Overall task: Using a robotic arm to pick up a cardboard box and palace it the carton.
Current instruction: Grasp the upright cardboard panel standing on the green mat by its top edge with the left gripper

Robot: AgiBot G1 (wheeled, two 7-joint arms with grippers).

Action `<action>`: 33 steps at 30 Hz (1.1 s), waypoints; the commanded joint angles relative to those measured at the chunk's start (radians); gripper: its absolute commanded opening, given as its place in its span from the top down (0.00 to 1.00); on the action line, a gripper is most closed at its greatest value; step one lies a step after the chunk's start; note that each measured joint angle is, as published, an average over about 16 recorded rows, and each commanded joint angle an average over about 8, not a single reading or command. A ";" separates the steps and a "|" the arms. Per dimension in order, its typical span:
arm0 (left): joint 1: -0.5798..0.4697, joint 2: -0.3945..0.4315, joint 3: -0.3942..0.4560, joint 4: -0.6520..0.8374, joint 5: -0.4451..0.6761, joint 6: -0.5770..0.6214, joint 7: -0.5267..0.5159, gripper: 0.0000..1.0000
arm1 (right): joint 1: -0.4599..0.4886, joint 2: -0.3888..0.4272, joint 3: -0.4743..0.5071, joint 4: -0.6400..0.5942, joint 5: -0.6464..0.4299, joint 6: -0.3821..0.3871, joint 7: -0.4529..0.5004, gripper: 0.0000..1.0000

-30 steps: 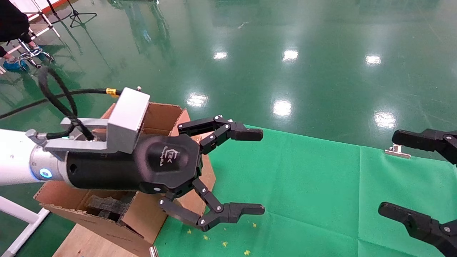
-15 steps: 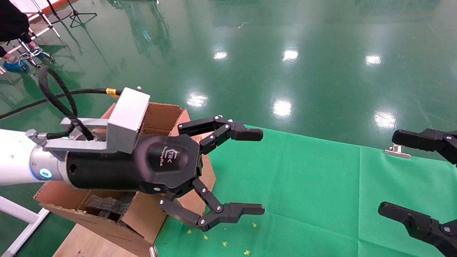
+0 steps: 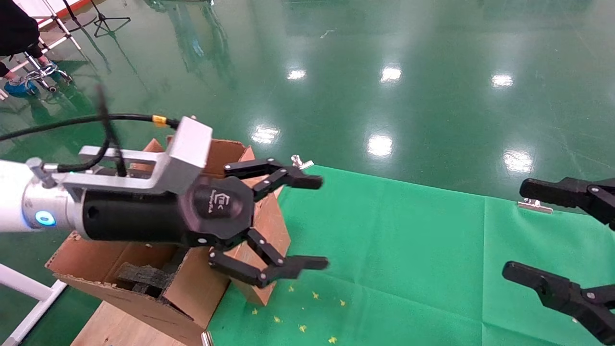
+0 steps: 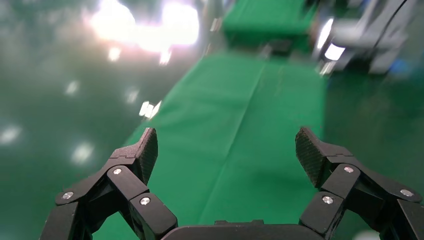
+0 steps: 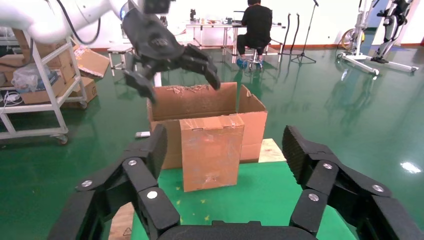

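Facing carton, right end effector agape

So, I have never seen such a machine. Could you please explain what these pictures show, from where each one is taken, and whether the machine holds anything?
This is a robot with two arms, each ending in a black two-finger gripper. The wide picture comes from a camera on its head; the other two come from cameras on its wrists.

The left gripper hangs open and empty beside a large brown carton, which has dark foam inside. The right gripper waits open and empty over the green cloth. From the right wrist you see the carton's flaps and the left gripper above them. A small cardboard box is visible in these views.
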 commanded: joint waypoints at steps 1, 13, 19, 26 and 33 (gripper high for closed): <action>-0.028 -0.026 0.015 -0.014 0.051 -0.015 -0.044 0.00 | 0.000 0.000 0.000 0.000 0.000 0.000 0.000 1.00; -0.128 -0.118 0.081 -0.043 0.276 -0.055 -0.286 0.00 | 0.000 0.000 0.000 0.000 0.000 0.000 0.000 1.00; -0.143 -0.116 0.094 -0.024 0.299 -0.042 -0.304 0.00 | 0.000 0.000 0.000 0.000 0.000 0.000 0.000 1.00; -0.245 -0.086 0.160 -0.025 0.470 -0.004 -0.511 0.00 | 0.000 0.000 0.000 0.000 0.000 0.000 0.000 1.00; -0.389 -0.007 0.255 -0.031 0.684 0.083 -0.764 0.00 | 0.000 0.000 0.000 0.000 0.000 0.000 0.000 1.00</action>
